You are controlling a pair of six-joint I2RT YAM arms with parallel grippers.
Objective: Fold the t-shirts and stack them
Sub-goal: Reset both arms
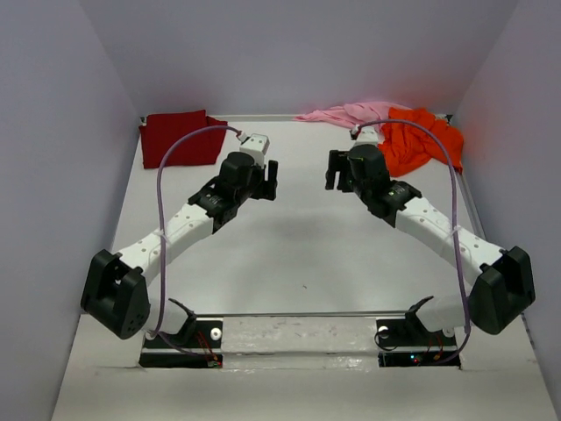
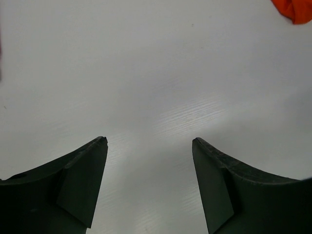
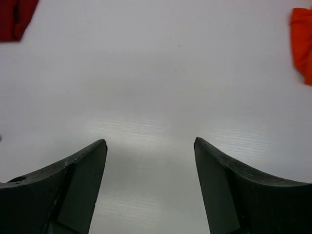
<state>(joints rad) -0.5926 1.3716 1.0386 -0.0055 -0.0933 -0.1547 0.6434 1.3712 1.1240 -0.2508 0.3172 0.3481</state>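
Note:
A dark red t-shirt (image 1: pixel 180 138) lies folded flat at the table's back left corner. A pale pink t-shirt (image 1: pixel 346 114) is bunched along the back edge, and a bright orange t-shirt (image 1: pixel 421 140) lies crumpled beside it at the back right. My left gripper (image 1: pixel 267 180) hangs over the bare middle of the table, open and holding nothing (image 2: pixel 149 141). Facing it a short way to the right, my right gripper (image 1: pixel 336 171) is also open and holding nothing (image 3: pixel 150 141). The right wrist view catches corners of the dark red t-shirt (image 3: pixel 14 17) and the orange t-shirt (image 3: pixel 303 41).
Pale walls close in the white table (image 1: pixel 289 254) on the left, back and right. Purple cables (image 1: pixel 160 228) loop above both arms. The arm bases (image 1: pixel 298 342) sit at the near edge.

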